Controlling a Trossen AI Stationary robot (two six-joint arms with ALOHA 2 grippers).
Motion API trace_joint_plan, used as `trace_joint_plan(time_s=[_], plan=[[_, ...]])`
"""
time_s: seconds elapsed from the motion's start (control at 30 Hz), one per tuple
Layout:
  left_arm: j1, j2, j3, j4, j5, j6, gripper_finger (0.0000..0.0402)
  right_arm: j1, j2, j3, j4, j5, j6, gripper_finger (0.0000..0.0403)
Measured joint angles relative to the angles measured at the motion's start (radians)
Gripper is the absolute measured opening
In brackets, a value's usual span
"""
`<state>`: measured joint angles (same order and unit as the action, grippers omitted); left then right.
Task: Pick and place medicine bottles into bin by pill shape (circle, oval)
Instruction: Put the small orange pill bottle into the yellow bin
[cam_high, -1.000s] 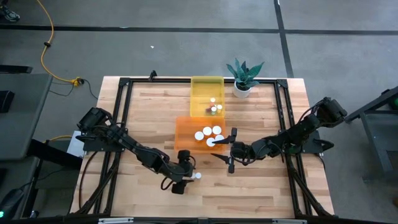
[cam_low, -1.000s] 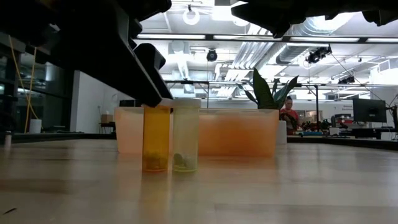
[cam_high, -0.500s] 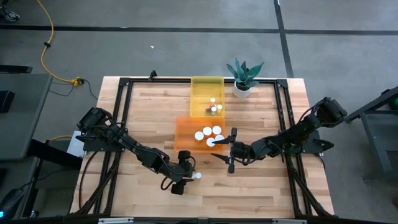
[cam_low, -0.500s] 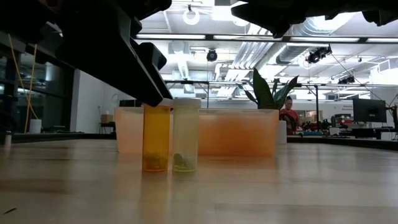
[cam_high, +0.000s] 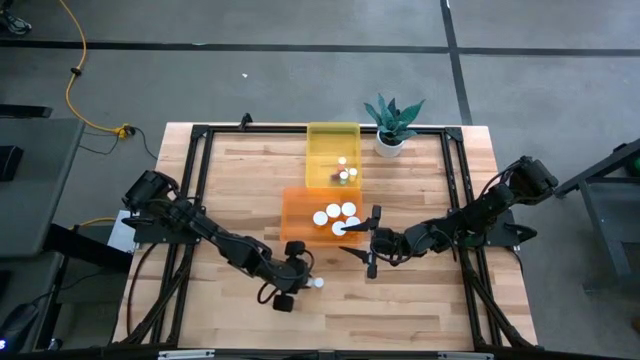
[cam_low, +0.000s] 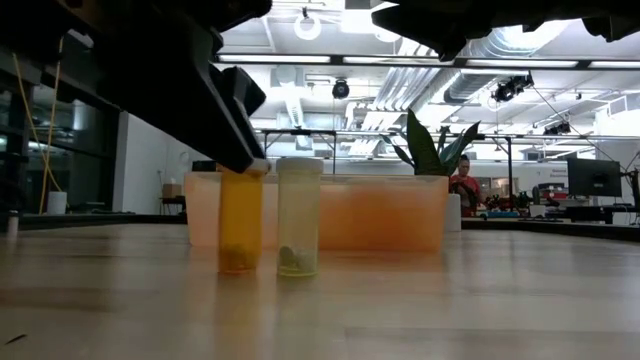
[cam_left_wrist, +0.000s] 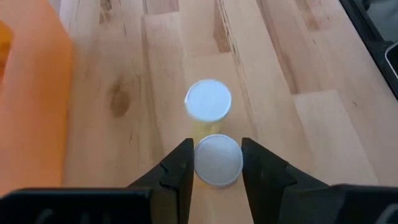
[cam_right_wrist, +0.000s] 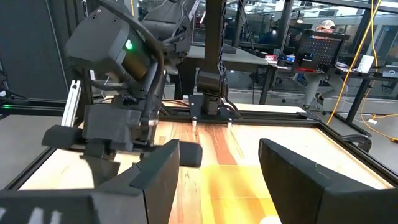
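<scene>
Near the front edge of the wooden surface (cam_high: 420, 300), left gripper (cam_left_wrist: 216, 163) sits low, its two dark fingers (cam_left_wrist: 177, 171) pressed against the white cap of an amber bottle (cam_low: 240, 222), clenched on it. Bottle leans slightly in the low view. A pale bottle (cam_low: 299, 217) stands upright just beside it, to the right, apart from the gripper. Orange bin (cam_high: 298, 212) lies just beyond, centre of the surface, white-capped bottles (cam_high: 335, 214) inside. Yellow bin (cam_high: 330, 140) touches its far side, holding a few small bottles (cam_high: 344, 171). Right gripper (cam_high: 372, 240) hovers at the orange bin's right edge, fingers spread, grasping nothing. Potted plant (cam_high: 392, 123) just right of the yellow bin.
</scene>
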<state>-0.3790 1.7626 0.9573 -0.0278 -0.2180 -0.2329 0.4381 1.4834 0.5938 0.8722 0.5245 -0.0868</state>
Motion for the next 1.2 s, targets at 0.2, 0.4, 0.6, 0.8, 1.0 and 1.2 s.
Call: trace_joint_plan(time_s=[0.2,0.4,0.6,0.8,1.0,1.2], plan=[[-0.002,-0.143,0.0,-0.215,-0.063,-0.045,0.0096,0.0,0.0,0.0,0.0,0.0,0.0,0.0213],[0.0,-0.38,0.0,-0.4,-0.405,-0.012,0.0097,0.0,0.0,0.0,0.0,0.0,0.0,0.0213],[0.166,-0.573,0.001,-0.205,-0.559,0.223,0.0102,-0.002,0.0,0.0,0.001,0.0,0.0,0.0213],[0.498,-0.557,0.001,-0.119,-0.249,0.256,0.01,-0.01,0.0,0.0,0.008,0.0,0.0,0.0213],[0.742,-0.356,0.0,-0.08,0.01,0.226,0.01,-0.02,0.0,0.0,0.007,0.0,0.006,0.0213],[0.809,-0.166,0.049,0.013,0.027,0.204,0.01,-0.033,0.0,0.0,0.001,-0.001,0.027,0.0213]])
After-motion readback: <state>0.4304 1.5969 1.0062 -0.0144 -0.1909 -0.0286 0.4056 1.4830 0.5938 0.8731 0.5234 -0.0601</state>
